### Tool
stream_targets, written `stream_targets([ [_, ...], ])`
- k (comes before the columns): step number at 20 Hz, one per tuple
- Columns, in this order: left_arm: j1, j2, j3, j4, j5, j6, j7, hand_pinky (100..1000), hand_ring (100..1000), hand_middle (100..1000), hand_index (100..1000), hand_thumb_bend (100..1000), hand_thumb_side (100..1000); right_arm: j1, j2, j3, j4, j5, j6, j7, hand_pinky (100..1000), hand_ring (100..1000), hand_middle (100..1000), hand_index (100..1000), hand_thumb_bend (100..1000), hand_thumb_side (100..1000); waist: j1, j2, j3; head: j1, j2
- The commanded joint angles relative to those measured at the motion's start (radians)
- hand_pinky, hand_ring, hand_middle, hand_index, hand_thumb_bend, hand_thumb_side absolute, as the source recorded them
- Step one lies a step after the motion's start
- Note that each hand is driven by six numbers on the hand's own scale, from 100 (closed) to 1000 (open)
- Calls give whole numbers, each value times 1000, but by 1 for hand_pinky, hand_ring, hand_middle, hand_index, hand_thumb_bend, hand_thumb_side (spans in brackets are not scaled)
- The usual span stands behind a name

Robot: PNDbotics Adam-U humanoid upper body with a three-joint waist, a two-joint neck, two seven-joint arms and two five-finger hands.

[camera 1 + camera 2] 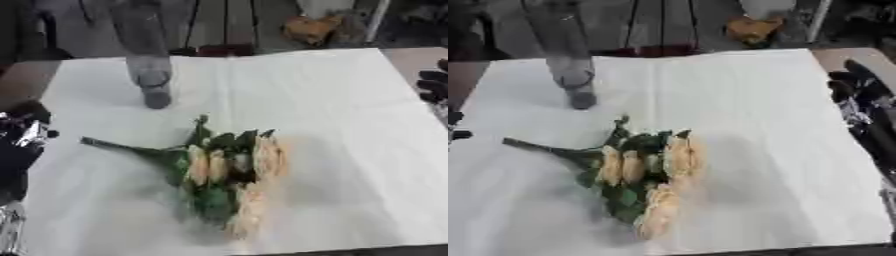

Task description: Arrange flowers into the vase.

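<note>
flowers (pixel 223 175): lying near vase (pixel 149 55)
right hand (pixel 859 95): fingers relaxed, holding nothing
left hand (pixel 22 140): state unclear
tip: judged best to grasp stem (pixel 118 146)

My left hand (pixel 22 137) is black with crinkled silver parts that catch the light, and more silver shows lower down along my forearm. My right hand (pixel 866 107) is black too, its fingers (pixel 435 82) dark, rounded and glossy, with small pale flecks along the arm behind them.
</note>
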Motion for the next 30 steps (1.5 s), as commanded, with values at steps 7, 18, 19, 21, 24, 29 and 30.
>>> stream_targets([
  [7, -43, 188, -36, -15, -126, 48, -59, 589, 757, 698, 713, 338, 238, -8, -17, -3, -21, 7, -1, 7, 888, 890, 850, 1000, 167, 688, 1, -14, -12, 2, -12],
  [18, -44, 353, -112, -56, -328, 107, -142, 630, 743, 687, 735, 353, 243, -6, -19, -1, -19, 7, 1, 10, 889, 890, 850, 1000, 164, 688, 8, -19, -19, -1, -9],
  [19, -45, 358, -123, -61, -347, 109, -150, 637, 743, 687, 738, 380, 255, -6, -18, -1, -19, 7, 1, 10, 889, 890, 850, 1000, 164, 688, 9, -19, -20, -2, -9],
  [21, -48, 363, -142, -68, -384, 110, -167, 645, 742, 687, 741, 385, 260, -6, -18, 0, -19, 7, 1, 11, 889, 890, 850, 1000, 163, 689, 9, -20, -21, -3, -8],
  [24, -56, 365, -170, -71, -438, 109, -186, 654, 739, 685, 743, 392, 262, -6, -18, 0, -19, 7, 1, 12, 889, 889, 850, 1000, 163, 689, 9, -20, -22, -2, -7],
  [29, -73, 345, -226, -55, -529, 97, -218, 660, 738, 683, 744, 401, 264, -7, -17, 1, -19, 6, 1, 13, 889, 889, 850, 1000, 161, 689, 8, -19, -25, -3, -6],
  [30, -78, 340, -235, -50, -547, 93, -223, 663, 737, 683, 745, 403, 265, -7, -16, 1, -19, 6, 1, 13, 889, 889, 850, 1000, 161, 689, 7, -19, -25, -4, -6],
])
